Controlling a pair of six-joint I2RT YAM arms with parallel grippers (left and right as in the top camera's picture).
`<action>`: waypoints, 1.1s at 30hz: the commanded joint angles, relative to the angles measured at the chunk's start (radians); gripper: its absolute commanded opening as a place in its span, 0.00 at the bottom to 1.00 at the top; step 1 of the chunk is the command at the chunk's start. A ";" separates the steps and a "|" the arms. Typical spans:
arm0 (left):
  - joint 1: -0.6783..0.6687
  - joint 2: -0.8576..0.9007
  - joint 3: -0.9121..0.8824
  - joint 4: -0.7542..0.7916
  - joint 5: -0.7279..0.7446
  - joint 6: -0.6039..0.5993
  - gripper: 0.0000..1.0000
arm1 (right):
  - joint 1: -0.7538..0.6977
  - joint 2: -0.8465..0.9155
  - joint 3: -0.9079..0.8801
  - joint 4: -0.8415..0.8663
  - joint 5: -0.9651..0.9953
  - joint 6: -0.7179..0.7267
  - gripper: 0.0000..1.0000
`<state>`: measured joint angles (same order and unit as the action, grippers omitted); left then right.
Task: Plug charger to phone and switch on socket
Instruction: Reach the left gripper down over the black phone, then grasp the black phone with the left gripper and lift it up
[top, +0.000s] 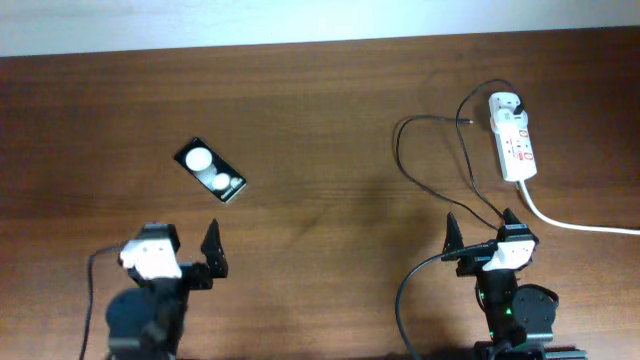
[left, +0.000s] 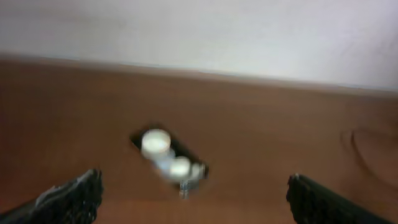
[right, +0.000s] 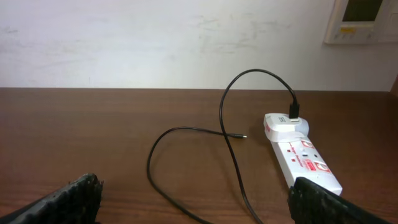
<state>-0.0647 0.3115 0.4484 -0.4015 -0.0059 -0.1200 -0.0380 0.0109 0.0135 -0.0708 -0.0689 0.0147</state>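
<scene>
Hovering, jaws apart, left gripper (top: 182, 245) and right gripper (top: 481, 225) hold nothing: ten-o'clock phone (top: 210, 170) unplugged, charger (right: 221, 118) tip loose, two-o'clock socket (top: 513, 145) untouched.

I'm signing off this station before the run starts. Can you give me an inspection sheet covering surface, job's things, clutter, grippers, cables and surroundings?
Surface: dark brown wooden table.
Job's things: phone lies flat on the left with nothing plugged in. Socket is on the right, switch state not readable. Charger is joined at the socket's far end, its connector tip loose on the wood.
Clutter: nothing seen.
Grippers: left gripper and right gripper are both open and empty.
Cables: the charger loops between the socket and the right gripper. The thick white cord runs off the right edge.
Surroundings: white wall with a wall panel.
</scene>
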 joint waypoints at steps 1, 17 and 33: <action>0.004 0.267 0.213 -0.066 0.010 0.018 0.99 | 0.005 -0.008 -0.008 0.000 0.001 -0.007 0.99; -0.001 1.149 0.899 -0.717 -0.074 -0.373 0.99 | 0.005 -0.007 -0.008 0.000 0.001 -0.007 0.99; 0.062 1.784 1.198 -0.610 -0.008 -0.672 0.99 | 0.005 -0.007 -0.008 0.000 0.001 -0.007 0.99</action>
<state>-0.0414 2.0270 1.6302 -1.0206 -0.0235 -0.7635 -0.0380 0.0101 0.0128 -0.0696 -0.0692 0.0139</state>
